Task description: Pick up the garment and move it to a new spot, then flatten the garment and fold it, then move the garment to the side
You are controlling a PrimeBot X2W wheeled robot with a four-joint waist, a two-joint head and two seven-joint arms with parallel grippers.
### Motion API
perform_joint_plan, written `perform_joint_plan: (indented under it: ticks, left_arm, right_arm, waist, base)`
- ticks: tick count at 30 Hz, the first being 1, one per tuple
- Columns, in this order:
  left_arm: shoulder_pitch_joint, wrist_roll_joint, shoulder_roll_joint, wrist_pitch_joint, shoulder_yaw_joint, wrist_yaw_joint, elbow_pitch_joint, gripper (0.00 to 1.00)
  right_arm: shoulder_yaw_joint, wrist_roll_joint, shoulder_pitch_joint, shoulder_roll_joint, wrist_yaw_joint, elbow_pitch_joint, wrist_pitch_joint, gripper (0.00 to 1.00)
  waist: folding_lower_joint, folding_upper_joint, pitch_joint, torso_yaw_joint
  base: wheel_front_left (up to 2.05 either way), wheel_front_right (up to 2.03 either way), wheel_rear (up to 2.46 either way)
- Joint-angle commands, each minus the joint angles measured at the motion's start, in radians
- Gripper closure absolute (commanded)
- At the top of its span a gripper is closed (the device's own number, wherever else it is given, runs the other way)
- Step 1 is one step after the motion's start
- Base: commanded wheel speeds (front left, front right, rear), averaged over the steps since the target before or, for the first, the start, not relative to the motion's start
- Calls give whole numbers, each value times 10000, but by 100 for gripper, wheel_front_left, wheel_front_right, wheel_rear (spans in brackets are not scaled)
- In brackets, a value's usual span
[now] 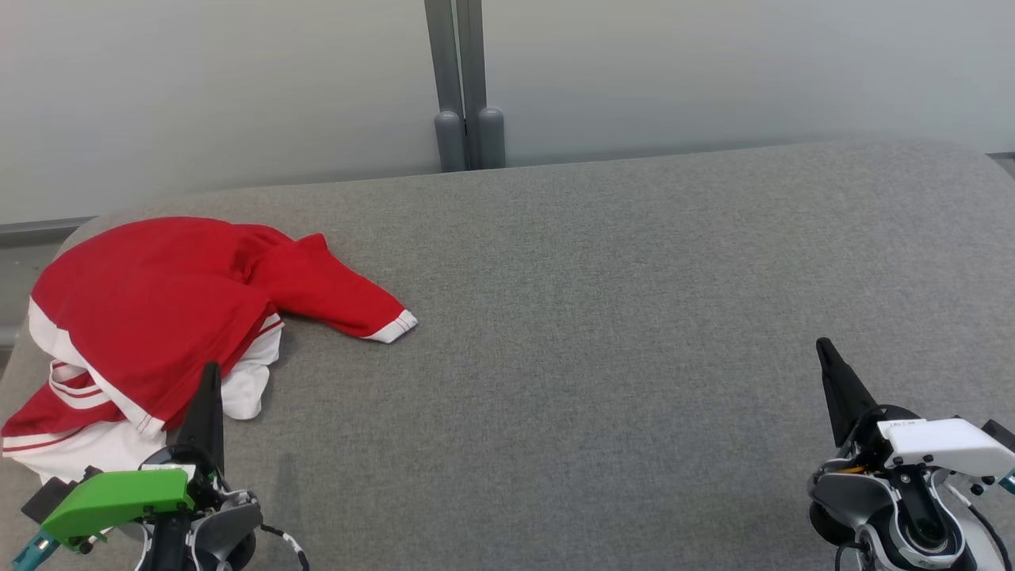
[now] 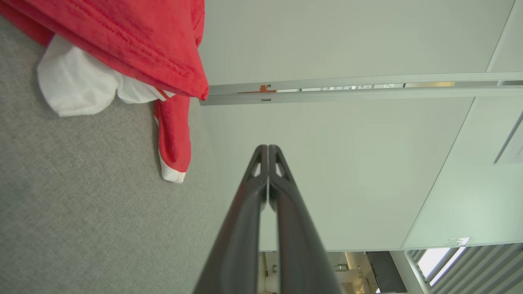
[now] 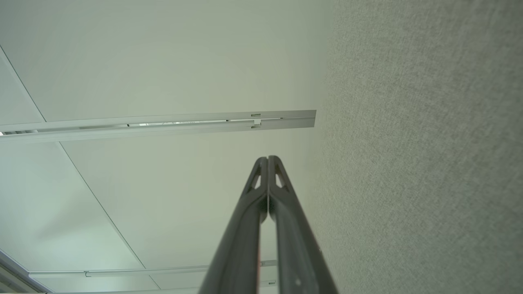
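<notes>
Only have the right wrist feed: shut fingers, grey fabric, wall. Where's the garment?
Observer: The garment lies crumpled at the robot's left end of the grey padded surface. It is red with white trim.
Operator: Left gripper on it?
Observer: No. The left gripper is shut and empty. In the left wrist view its fingers point past the cloth, apart from it.
Operator: Anything sticking out to grab?
Observer: One sleeve stretches toward the middle, with its white cuff lying flat on the surface.
</notes>
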Motion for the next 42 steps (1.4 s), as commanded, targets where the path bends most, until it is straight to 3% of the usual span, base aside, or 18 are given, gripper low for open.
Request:
perform_joint_plan:
  ticks: [1,36,37,38,39,40,41,42]
  left_arm:
    - [-133,0,74,42,24,-53,-14,100]
    - [-133,0,74,42,24,-53,-14,100]
    - [0,0,0,-1,-1,2,4,0]
    - [31,1,-15,-8,-12,6,68,100]
    - [102,0,-31,-6,-22,11,160,0]
    - [188,1,-51,-11,-40,17,256,100]
    - [221,3,-56,-37,-75,19,282,0]
    - [231,8,-55,-93,-135,18,269,0]
  right_arm:
    - [7,74,-55,-9,4,13,25,100]
    - [7,74,-55,-9,4,14,25,100]
    - [0,0,1,0,0,3,-1,0]
    - [3,-5,33,15,0,63,-9,100]
    - [4,-6,99,42,-2,151,-7,0]
    - [10,-7,194,67,-2,238,-14,100]
    - [24,-12,234,76,-2,242,-42,0]
    - [54,-34,257,74,-2,209,-99,0]
  waist:
    - [0,0,0,0]
    - [0,0,0,0]
    - [0,0,0,0]
    - [0,0,0,0]
    - [0,0,0,0]
    - [0,0,1,0]
    - [0,0,2,0]
    - [0,0,2,1]
  base:
    - [0,0,0]
    - [0,0,0]
    - [0,0,0]
    - [0,0,0]
    - [0,0,0]
    - [0,0,0]
    - [0,0,0]
    - [0,0,0]
